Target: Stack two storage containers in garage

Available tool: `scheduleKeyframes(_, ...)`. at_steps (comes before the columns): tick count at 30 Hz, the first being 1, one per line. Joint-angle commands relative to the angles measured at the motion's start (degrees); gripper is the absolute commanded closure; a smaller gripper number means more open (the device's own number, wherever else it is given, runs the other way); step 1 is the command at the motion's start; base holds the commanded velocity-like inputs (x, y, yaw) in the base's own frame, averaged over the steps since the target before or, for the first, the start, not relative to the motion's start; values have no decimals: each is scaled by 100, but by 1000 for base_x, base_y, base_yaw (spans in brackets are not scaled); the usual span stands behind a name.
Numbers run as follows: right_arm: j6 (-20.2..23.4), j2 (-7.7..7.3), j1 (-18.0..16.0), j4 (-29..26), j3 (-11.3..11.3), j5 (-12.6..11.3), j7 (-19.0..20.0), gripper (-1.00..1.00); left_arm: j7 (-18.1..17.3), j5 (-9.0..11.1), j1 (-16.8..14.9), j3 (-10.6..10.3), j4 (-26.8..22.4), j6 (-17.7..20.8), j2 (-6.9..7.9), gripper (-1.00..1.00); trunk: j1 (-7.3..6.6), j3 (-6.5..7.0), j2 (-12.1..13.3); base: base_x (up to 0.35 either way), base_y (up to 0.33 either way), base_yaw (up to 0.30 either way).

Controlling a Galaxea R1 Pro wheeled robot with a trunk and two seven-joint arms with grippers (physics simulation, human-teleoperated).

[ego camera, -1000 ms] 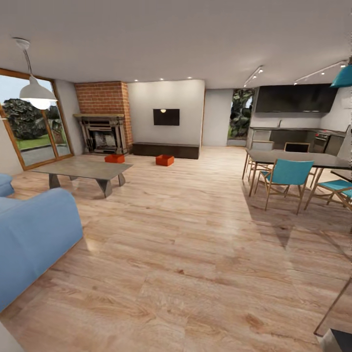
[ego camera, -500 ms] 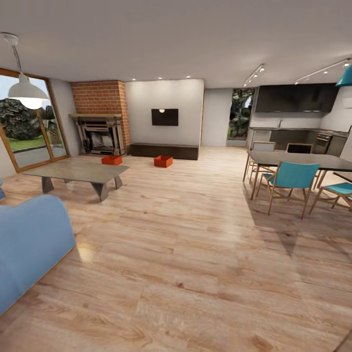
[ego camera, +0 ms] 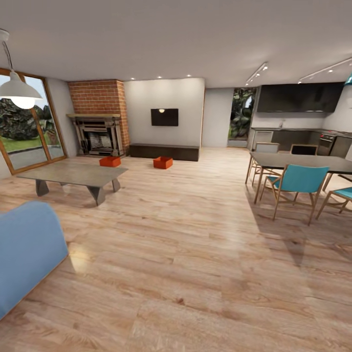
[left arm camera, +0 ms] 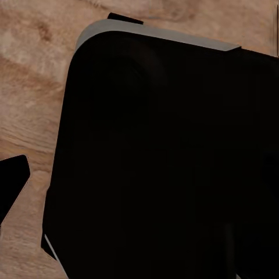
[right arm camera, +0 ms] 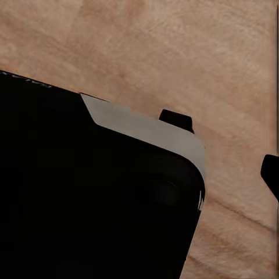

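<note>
1. Rolled forward and turned slightly since the earlier frames: blue sofa [ego camera: 27, 254] slid toward the left edge, dining chairs [ego camera: 297, 183] drifted right.
2. Two storage containers [ego camera: 110, 161] [ego camera: 163, 163] on the wood-plank floor [ego camera: 195, 254], just before the dark cabinet [ego camera: 166, 151], near the fireplace [ego camera: 99, 134].
3. Approach under way; garage far off.
4. Either hand: state impossible to tell, wrist views likely blocked by dark robot body.

The light wood-plank floor [ego camera: 195, 254] carries my two orange-red storage containers [ego camera: 110, 161] [ego camera: 163, 162], well apart, before the brick fireplace [ego camera: 98, 132] and the long dark cabinet [ego camera: 166, 151]. On it also stand a low grey table [ego camera: 73, 174] and a dining table [ego camera: 303, 164] with teal chairs [ego camera: 296, 188].
</note>
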Motion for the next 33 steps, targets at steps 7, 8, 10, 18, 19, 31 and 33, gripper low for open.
scheduleKeyframes(7,-33,0,-7,16,9,-6,16,-100,6,21,-2,14,0,-14,-12,-100,3,-5,-2,335,0,0)
scheduleKeyframes(8,-33,0,-7,16,8,-5,16,-100,6,21,-2,14,0,-14,-14,-100,3,-5,-2,336,0,0)
scheduleKeyframes(10,-33,0,-7,16,10,-8,16,-100,6,21,-2,14,0,-14,-15,-100,3,-5,-2,336,0,0)
scheduleKeyframes(18,-33,0,-7,16,10,-4,16,-100,6,20,-2,14,0,-14,-13,-100,3,-5,-2,336,0,0)
scheduleKeyframes(19,-33,0,-7,16,10,-4,16,-100,6,20,-2,14,0,-14,-14,-100,3,-5,-2,336,0,0)
scheduleKeyframes(31,-33,0,-7,16,12,-5,16,-100,6,20,-1,14,0,-14,-9,-100,3,-5,-2,336,0,0)
scheduleKeyframes(33,-33,0,-7,16,11,-4,16,-100,6,20,-1,14,0,-14,-9,-100,3,-5,-2,336,0,0)
